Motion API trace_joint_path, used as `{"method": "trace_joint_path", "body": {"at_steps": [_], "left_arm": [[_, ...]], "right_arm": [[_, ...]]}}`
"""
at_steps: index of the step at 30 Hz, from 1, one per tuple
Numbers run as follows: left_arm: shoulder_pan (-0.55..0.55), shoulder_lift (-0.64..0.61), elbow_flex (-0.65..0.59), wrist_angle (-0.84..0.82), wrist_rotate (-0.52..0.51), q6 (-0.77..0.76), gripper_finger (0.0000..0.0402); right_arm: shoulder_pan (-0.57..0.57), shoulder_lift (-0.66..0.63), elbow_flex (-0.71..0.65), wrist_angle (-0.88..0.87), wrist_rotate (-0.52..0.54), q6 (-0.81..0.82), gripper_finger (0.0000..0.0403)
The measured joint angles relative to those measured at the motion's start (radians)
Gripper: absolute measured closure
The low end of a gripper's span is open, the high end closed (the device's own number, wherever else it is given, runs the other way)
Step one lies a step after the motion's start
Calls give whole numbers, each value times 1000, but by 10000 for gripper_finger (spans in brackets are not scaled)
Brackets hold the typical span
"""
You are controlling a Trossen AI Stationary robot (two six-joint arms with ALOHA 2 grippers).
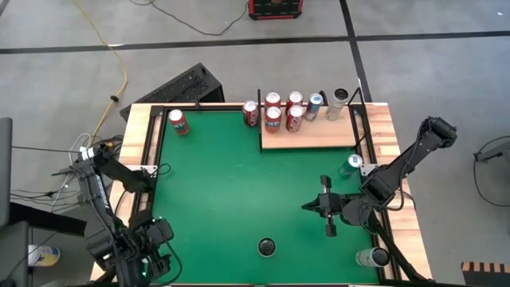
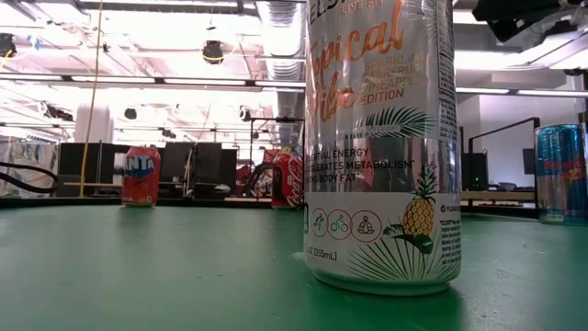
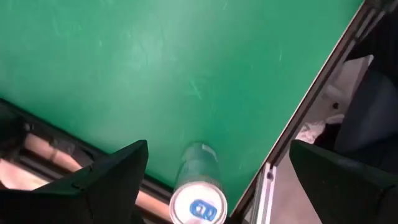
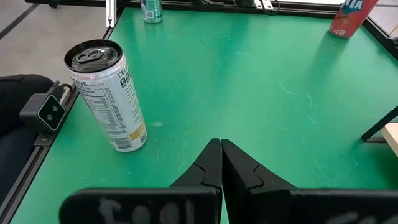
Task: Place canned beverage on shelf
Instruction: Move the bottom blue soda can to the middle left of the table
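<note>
The pale wood shelf [image 1: 311,135] stands at the far right of the green table, with several cans [image 1: 285,110] upright along its far edge. A silver Celsius can [image 1: 266,247] stands upright near the near edge; it fills the low view [image 2: 381,138] and shows in the right wrist view [image 4: 109,96]. My right gripper [image 1: 307,206] [image 4: 221,148] is shut and empty, right of the table's middle, pointing toward the left side, short of that can. My left gripper [image 1: 151,251] [image 3: 217,149] is open and empty at the near left corner.
A red can [image 1: 178,121] stands at the far left, and another red can [image 1: 251,113] just left of the shelf. A blue can [image 1: 355,163] stands by the right rail and a silver can [image 1: 372,257] at the near right corner. Black metal rails border the green surface.
</note>
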Motion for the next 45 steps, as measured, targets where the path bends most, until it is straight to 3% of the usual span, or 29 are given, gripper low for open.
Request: {"method": "trace_joint_path", "body": {"at_steps": [5,11,14,27,38,45], "left_arm": [[-16,1,-8,-58,-59,-35,24],[-15,1,-8,-84,-323,99,24],[-9,1,-8,-85,-368,140,24],[-19,1,-8,-86,-312,111,24],[-27,1,-8,-89,-410,112,24],[-32,1,-8,-100,-298,72,24]], "right_arm": [[0,0,0,-2,-1,-6,380],[0,0,0,3,-1,-11,380],[0,0,0,13,-1,-8,380],[0,0,0,66,-1,5,380],[0,0,0,65,-50,14,380],[0,0,0,64,-49,18,380]]}}
